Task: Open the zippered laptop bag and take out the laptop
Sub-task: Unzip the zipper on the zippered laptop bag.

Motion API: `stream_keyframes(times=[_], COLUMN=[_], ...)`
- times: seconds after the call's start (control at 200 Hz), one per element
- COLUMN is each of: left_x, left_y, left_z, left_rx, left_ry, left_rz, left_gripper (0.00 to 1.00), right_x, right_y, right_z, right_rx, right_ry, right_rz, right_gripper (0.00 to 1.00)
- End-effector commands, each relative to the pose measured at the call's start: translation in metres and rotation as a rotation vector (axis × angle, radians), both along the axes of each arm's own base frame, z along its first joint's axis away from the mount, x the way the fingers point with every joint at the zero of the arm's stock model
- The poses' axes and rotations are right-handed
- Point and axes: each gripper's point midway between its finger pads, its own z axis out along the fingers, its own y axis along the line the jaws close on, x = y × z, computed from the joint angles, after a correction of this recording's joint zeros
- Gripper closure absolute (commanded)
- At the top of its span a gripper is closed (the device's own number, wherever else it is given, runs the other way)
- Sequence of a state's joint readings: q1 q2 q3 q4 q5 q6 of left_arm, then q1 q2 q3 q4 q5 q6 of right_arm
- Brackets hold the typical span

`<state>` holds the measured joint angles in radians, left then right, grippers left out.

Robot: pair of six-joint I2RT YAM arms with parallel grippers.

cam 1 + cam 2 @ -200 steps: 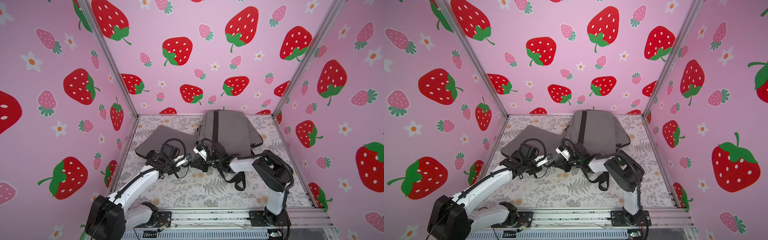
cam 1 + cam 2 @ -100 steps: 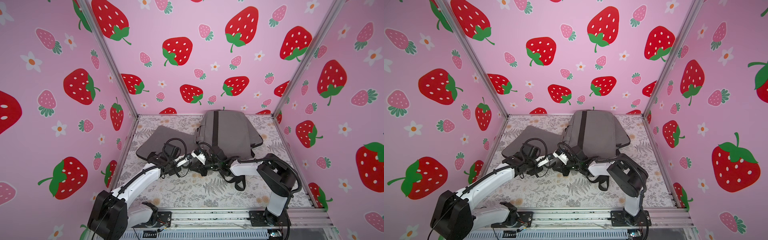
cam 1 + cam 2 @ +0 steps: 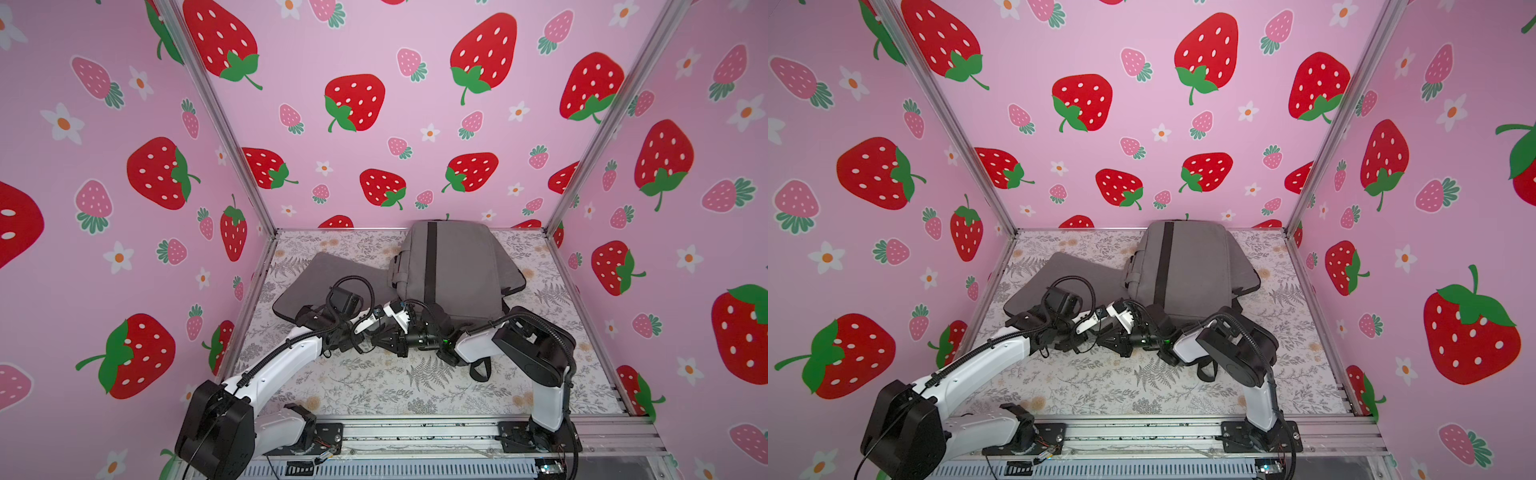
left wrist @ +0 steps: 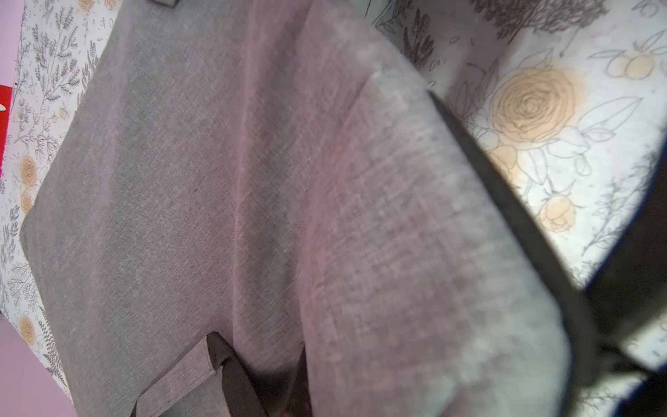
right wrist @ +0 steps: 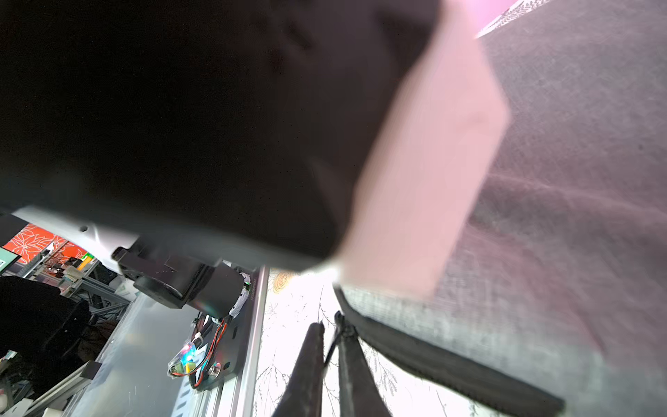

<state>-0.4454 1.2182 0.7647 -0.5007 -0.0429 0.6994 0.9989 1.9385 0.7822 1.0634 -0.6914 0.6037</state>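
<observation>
The laptop bag [image 3: 328, 278] [image 3: 1059, 278] is a flat grey fabric case lying at the left of the floral mat. Both grippers meet at its near right corner. My left gripper [image 3: 363, 332] [image 4: 267, 382] is shut on a raised fold of the bag's grey fabric [image 4: 397, 252]. My right gripper [image 3: 380, 336] [image 5: 329, 325] faces it, fingers nearly together, with the thin zipper pull [image 5: 330, 355] between them. The black zipper track [image 5: 433, 361] [image 4: 505, 202] runs along the lifted edge. The laptop is hidden.
A larger grey bag with a black stripe [image 3: 449, 270] lies at the back centre, partly overlapping the flat one. Its black strap [image 3: 478, 370] loops under my right arm. Pink strawberry walls close three sides. A metal rail [image 3: 415, 432] runs along the front.
The right gripper has shifted left and toward the front along the bag's near edge. The right gripper kept the zipper pull.
</observation>
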Motion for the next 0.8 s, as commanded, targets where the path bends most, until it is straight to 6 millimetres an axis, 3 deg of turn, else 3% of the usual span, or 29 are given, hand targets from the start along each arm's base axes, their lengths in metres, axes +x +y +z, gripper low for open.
stream_keyframes(times=[0.0,0.135,0.2,0.395,0.58,0.795], left_x=[0.017,0.015,0.015,0.015,0.015,0.018], left_y=[-0.035,-0.032,-0.031,-0.029,-0.032,-0.031], left_z=[0.038,0.037,0.036,0.039,0.037,0.032], left_rx=[-0.159,-0.146,-0.137,-0.129,-0.158,-0.123], left_ry=[-0.101,-0.109,-0.116,-0.133,-0.111,-0.099], left_rz=[-0.063,-0.068,-0.07,-0.073,-0.048,-0.003], left_gripper=[1.0,1.0,1.0,1.0,1.0,1.0], right_x=[-0.004,0.009,0.014,0.032,0.064,0.082], right_y=[-0.003,-0.019,-0.027,-0.048,-0.055,-0.04], right_z=[0.009,-0.013,-0.02,-0.019,-0.003,-0.013], right_rx=[0.039,-0.076,-0.118,-0.184,-0.186,-0.186], right_ry=[-0.01,-0.026,-0.019,0.022,0.236,0.564], right_rz=[0.003,-0.07,-0.099,-0.218,-0.401,-0.483], right_gripper=[0.86,0.8,0.7,0.5,0.38,0.31])
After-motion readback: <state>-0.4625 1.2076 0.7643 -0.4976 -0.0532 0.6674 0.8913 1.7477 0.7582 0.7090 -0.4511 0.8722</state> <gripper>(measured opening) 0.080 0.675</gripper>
